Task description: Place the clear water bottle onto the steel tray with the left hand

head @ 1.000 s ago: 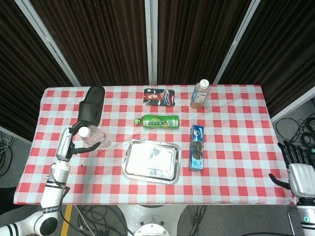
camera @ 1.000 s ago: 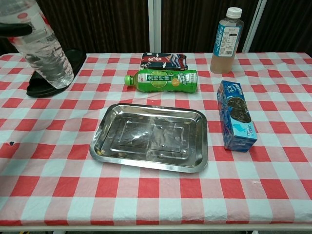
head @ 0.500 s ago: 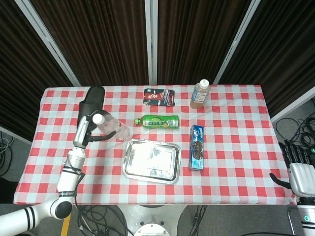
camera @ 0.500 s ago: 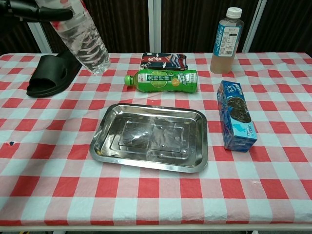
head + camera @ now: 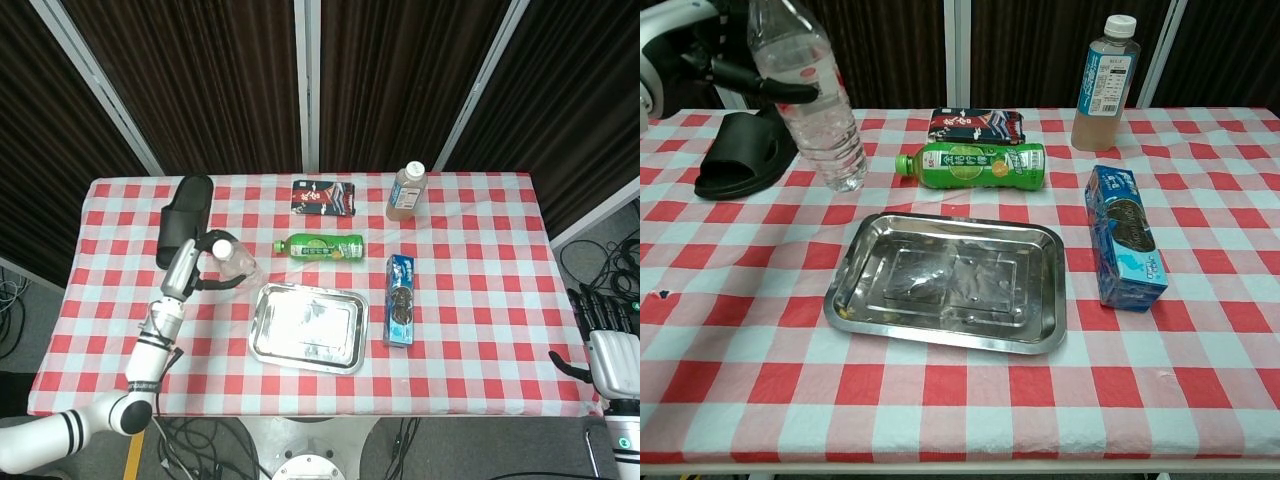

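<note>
The clear water bottle [image 5: 236, 263] [image 5: 810, 95], with a white cap and a red-and-white label, stands nearly upright in the grip of my left hand [image 5: 192, 268] [image 5: 745, 78]. The dark fingers [image 5: 780, 88] wrap around its upper half. Bottle and hand hang just off the far left corner of the steel tray [image 5: 262, 340] [image 5: 855, 310], which lies empty at the middle of the checked table. I cannot tell whether the bottle's base touches the cloth. My right hand [image 5: 603, 350] rests off the table's right edge, fingers spread and holding nothing.
A black slipper [image 5: 186, 215] [image 5: 738, 160] lies behind the left hand. A green bottle [image 5: 322, 246] [image 5: 975, 165] lies on its side behind the tray, with a dark packet [image 5: 324, 197] beyond it. A blue cookie box [image 5: 400, 300] lies right of the tray. A tea bottle [image 5: 406, 192] stands at the back right.
My left hand has carried the water bottle rightward from the table's left side toward the tray, and the bottle has swung from tilted to nearly upright. The right hand has not moved.
</note>
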Robot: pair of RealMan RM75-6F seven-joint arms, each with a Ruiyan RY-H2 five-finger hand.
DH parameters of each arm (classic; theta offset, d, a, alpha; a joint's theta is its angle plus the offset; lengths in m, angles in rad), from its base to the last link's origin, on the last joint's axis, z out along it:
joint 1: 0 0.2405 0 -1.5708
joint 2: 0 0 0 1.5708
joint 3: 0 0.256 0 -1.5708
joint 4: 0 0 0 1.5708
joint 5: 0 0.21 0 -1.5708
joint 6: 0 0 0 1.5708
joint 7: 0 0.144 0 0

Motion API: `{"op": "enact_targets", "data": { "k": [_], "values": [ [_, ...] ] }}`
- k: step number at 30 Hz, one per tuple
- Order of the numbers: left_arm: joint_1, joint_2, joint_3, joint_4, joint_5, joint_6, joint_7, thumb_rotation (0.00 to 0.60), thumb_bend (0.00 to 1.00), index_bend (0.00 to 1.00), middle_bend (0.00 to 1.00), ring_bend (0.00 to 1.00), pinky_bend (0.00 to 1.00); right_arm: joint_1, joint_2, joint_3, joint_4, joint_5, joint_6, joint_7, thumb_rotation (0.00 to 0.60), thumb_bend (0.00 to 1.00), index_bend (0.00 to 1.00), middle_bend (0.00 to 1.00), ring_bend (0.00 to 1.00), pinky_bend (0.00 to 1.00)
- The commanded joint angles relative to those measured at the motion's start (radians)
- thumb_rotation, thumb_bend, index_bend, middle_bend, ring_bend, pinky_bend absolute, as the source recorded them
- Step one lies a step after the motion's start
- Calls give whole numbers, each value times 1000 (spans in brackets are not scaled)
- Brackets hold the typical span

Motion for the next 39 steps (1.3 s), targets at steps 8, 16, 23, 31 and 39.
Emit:
{"op": "enact_targets", "data": {
  "k": [8,16,23,31,39],
  "values": [
    [-44,-4,-5,-73,-62,-33,64,600,264,541,601,473,496,1,-1,3,3,6,-4,0,600,110,0,0,0,0],
    [23,196,-43,51,-128,-39,45,600,266,541,601,474,497,1,6,7,4,9,-2,18,600,110,0,0,0,0],
    [-11,131,-6,-91,-73,-57,20,600,270,532,601,473,497,2,-2,7,11,15,-8,0,600,110,0,0,0,0],
    [39,213,-9,-92,-123,-8,42,600,270,524,601,474,497,2,-5,4,17,14,-12,2,600,111,0,0,0,0],
    [-12,128,16,-92,-116,-49,50,600,270,524,601,474,496,1,-9,3,18,12,-9,-5,600,110,0,0,0,0]
  ]
}}
